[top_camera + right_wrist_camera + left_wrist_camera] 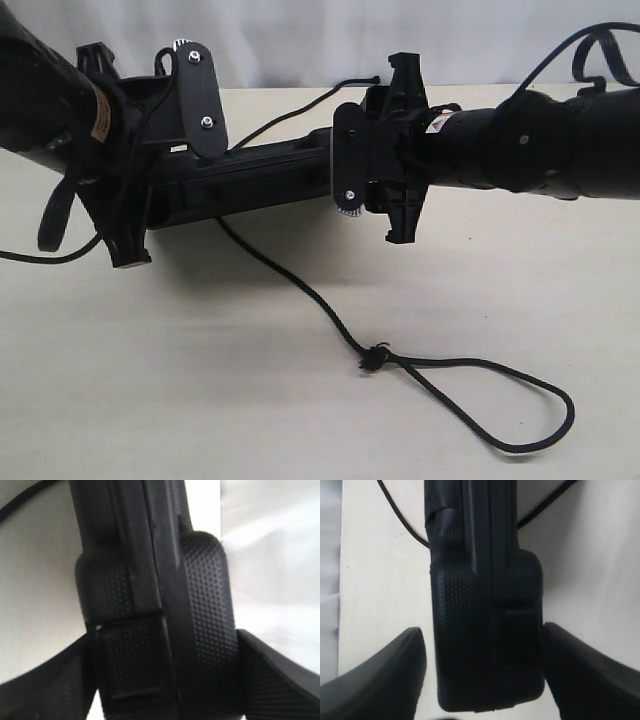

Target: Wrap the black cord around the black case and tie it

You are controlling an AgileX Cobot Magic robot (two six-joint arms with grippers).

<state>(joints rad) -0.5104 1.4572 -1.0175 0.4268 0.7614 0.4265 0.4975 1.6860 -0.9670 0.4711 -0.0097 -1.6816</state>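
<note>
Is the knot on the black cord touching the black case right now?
Apart. The exterior view shows the knot of the black cord lying on the table, with bare tabletop plainly between it and the black case.

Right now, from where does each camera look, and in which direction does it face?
Exterior view: off the arms, tilted down over the pale table at the flat matte black plastic case and thin black braided cord; both arms, left claw and right claw show.
Left wrist view: on the left arm, looking along one case end; its claw fingers flank it.
Right wrist view: on the right arm, facing the opposite end; its claw fingers flank it.
Shared: all three show the case.
</note>
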